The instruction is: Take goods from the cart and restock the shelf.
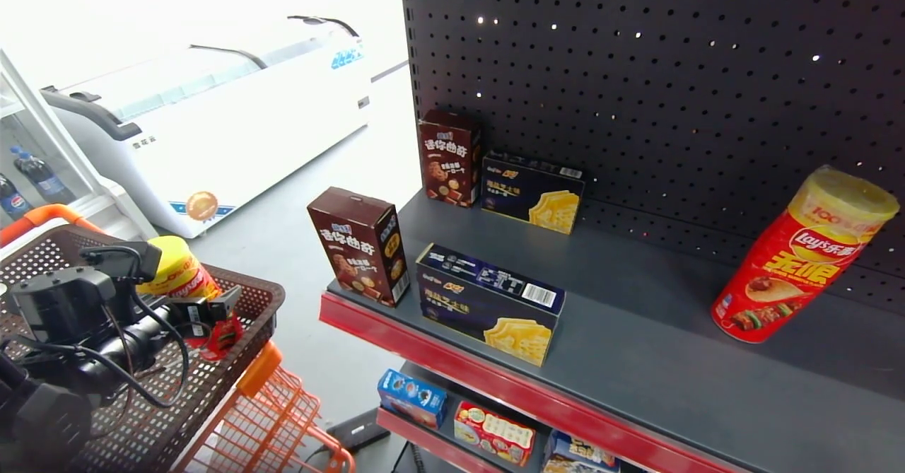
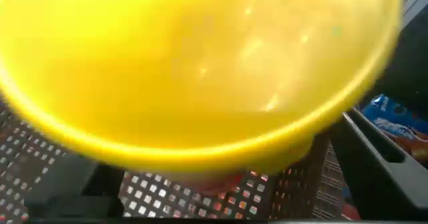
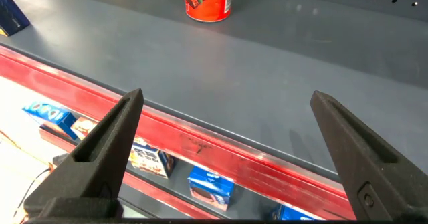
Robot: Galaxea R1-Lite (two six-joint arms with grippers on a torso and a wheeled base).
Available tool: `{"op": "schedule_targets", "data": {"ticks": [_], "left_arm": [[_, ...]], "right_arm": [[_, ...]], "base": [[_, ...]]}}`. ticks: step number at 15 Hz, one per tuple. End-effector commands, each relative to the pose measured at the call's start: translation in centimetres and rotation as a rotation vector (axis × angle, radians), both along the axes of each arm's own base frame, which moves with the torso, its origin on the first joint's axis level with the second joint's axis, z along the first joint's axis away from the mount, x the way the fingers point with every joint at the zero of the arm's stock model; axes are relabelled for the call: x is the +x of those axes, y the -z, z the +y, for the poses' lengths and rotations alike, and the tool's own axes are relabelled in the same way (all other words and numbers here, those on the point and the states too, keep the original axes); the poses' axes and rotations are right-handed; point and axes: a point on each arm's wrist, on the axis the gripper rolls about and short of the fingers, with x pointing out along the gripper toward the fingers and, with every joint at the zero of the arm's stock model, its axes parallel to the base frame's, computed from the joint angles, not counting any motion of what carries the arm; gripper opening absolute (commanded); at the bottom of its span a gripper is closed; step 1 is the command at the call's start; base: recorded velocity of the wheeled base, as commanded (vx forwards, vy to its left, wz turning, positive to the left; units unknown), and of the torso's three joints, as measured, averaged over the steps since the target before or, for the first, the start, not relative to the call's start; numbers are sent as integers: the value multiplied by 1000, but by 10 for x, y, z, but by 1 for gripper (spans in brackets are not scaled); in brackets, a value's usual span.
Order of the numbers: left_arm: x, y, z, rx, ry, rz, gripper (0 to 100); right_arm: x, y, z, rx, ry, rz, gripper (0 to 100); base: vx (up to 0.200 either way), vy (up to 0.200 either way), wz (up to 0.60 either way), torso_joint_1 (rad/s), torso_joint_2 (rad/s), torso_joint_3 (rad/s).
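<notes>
Left wrist view has one chips can [image 2: 200, 70] right up against the camera, yellow lid first. Is the left hand [image 1: 215, 312] actually holding it? (poster A)

Honestly can't tell. Head view puts that hand down in the brown basket [image 1: 272, 295] of the orange cart [image 1: 283, 396], right at the chips can [image 1: 175, 269], which sits tilted in there. Whether it's gripped or not, none of the views settles. (poster B)

And the right hand [image 3: 225, 97]? (A)

Spread wide with nothing in it, hanging out in front of the shelf [image 1: 636, 296], over its red front edge [image 3: 200, 140]. (B)

What's the count on the shelf? (A)

Five things:
- Two brown ones. The front brown box [image 1: 360, 247] is at the left front corner and the back brown box [image 1: 449, 158] is against the pegboard [image 1: 636, 70].
- Two dark blue ones. The front blue box [image 1: 488, 303] and back blue box [image 1: 532, 191] each sit just beside a brown one.
- One shelf can [image 1: 799, 261], red with a yellow lid, well apart at the right.

On the lower shelf I count five: a left blue pack [image 1: 412, 396], a red-and-white pack [image 1: 493, 432] and three more blue packs to the right. There's also one white chest freezer [image 1: 212, 119] behind the cart. (B)
</notes>
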Motion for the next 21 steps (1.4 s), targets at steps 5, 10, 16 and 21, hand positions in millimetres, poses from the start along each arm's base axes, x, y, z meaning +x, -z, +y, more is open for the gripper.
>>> {"op": "schedule_targets", "data": {"ticks": [5,10,16,21], "left_arm": [[21,8,10,-4,45,-10,100],[34,1,12,9,45,-73,0],[31,-27,11,31,50,-162,0],[2,-90,-13,60,102,-282,0]], "right_arm": [[0,0,0,0,0,1,100],[0,0,0,0,0,1,100],[0,0,0,0,0,1,100],[0,0,0,0,0,2,100]], "base": [[0,0,0,0,0,0],[0,0,0,0,0,0],[0,0,0,0,0,0],[0,0,0,0,0,0]]}}
